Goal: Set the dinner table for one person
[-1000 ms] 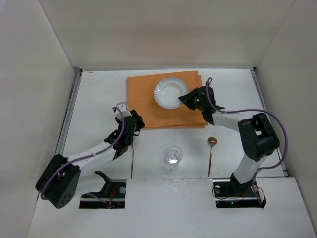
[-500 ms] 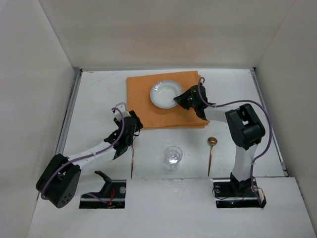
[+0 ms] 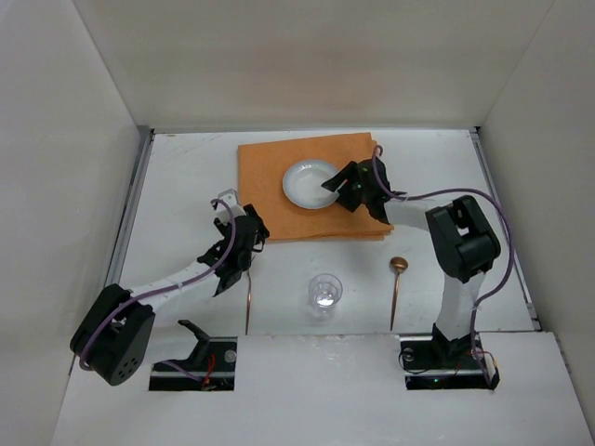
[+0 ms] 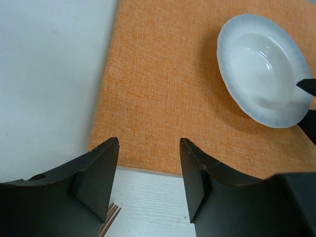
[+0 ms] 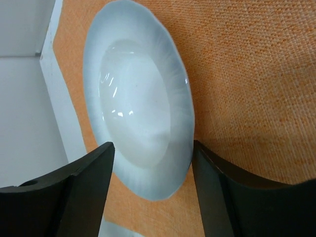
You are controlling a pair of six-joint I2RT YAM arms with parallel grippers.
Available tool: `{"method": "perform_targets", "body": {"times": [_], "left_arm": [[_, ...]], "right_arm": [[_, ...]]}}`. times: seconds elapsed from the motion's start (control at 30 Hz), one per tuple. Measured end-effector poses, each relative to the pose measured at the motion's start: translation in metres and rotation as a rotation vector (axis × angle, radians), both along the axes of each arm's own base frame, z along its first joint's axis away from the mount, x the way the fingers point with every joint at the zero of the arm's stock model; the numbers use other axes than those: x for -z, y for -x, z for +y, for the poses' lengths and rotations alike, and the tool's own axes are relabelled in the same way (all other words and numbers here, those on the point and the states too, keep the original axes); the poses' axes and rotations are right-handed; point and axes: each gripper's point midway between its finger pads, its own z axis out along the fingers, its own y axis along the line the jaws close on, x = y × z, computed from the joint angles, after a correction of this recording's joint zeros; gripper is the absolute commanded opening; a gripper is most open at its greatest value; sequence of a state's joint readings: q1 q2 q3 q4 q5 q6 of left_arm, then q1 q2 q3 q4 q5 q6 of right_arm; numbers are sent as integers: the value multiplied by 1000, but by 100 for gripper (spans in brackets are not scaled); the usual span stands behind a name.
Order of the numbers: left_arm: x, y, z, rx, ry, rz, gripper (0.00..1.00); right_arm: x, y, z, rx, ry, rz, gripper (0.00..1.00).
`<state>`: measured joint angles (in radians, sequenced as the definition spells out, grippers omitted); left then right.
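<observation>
**Right gripper [image 5: 153, 145] parted astride the right-hand rim of a white plate [image 5: 140, 106].**
The plate lies flat on an orange cloth [image 3: 263, 190] at the far middle of the dinner table [image 3: 181, 177]. The jaws stand wide, with the rim between them, unclamped. The left gripper [image 4: 149, 142], jaws moderately apart and empty, hovers over the cloth's near edge.

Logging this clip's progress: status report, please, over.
Left gripper open, empty, over edge of orange cloth. Right gripper open at white plate, plate on cloth. On dinner table: glass, spoon. Nothing blocking.
</observation>
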<state>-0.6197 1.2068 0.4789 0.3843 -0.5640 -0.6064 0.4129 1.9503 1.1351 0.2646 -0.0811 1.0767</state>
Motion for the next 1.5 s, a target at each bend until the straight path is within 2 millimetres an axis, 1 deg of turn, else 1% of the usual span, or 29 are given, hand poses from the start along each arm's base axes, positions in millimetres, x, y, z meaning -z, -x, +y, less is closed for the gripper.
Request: {"method": "perform_targets", "body": {"times": [0.07,0.2,0.23,0.27,0.3,0.37,0.4,0.43,0.47,0.53,0.57,0.6,0.67,0.7,0.77,0.83,0.9,1.0,1.17,1.27,1.37,1.43,1.5], "left_arm": [[-2,-1,2,-12,-4,-7,51],[-11,-6,1,-24,-3,-27,51],[-14,-9,0,-25,0,-35,49],[-16,-12,-2,-24,3,-42,45],[-18,-14,-4,-23,5,-47,38],[-20,-18,-9,-16,3,-54,24],[-20,-19,-10,-12,1,-56,19],[-20,-19,-11,-9,1,-58,17],[-20,-19,-12,-6,-2,-58,17],[-21,-20,-13,-3,0,-64,17],[-23,-21,-14,-4,4,-70,20],[-24,-22,-14,-4,9,-78,23],[-27,-24,-14,-9,22,-94,29],[-26,-24,-13,-10,25,-99,31],[-23,-25,-12,-11,29,-100,34],[-18,-25,-9,-13,29,-92,36],[-15,-24,-6,-16,30,-87,37],[-12,-24,-4,-23,35,-83,39],[-11,-24,-2,-28,43,-83,41],[-11,-24,-2,-28,45,-83,43],[-11,-24,-3,-26,47,-83,44],[-11,-24,-3,-26,48,-82,46],[-9,-25,-3,-26,47,-79,49]], "right_arm": [[-8,6,-3,-13,17,-13,73],[-35,29,-18,-33,66,-67,75],[-42,35,-22,-36,80,-83,75],[-51,43,-27,-40,98,-103,71],[-60,51,-31,-44,121,-128,63],[-76,73,-35,-68,175,-177,33],[-82,86,-34,-89,201,-197,21],[-89,102,-30,-117,229,-218,15],[-92,118,-25,-149,259,-229,14],[-92,159,-12,-241,329,-242,18],[-90,178,-7,-287,360,-241,23],[-86,198,-4,-336,400,-231,33],[-76,230,-5,-416,475,-205,55],[-71,243,-8,-446,509,-190,61],[-64,264,-15,-500,568,-165,65],[-58,280,-21,-542,613,-141,63],[-53,289,-27,-568,645,-117,61],[-43,298,-32,-600,683,-79,56],[-29,311,-28,-672,726,-49,53],[-25,313,-23,-700,736,-39,51],[-22,312,-20,-713,748,-33,46],[-22,311,-18,-716,752,-33,42],[-21,309,-16,-719,756,-31,33]]}}
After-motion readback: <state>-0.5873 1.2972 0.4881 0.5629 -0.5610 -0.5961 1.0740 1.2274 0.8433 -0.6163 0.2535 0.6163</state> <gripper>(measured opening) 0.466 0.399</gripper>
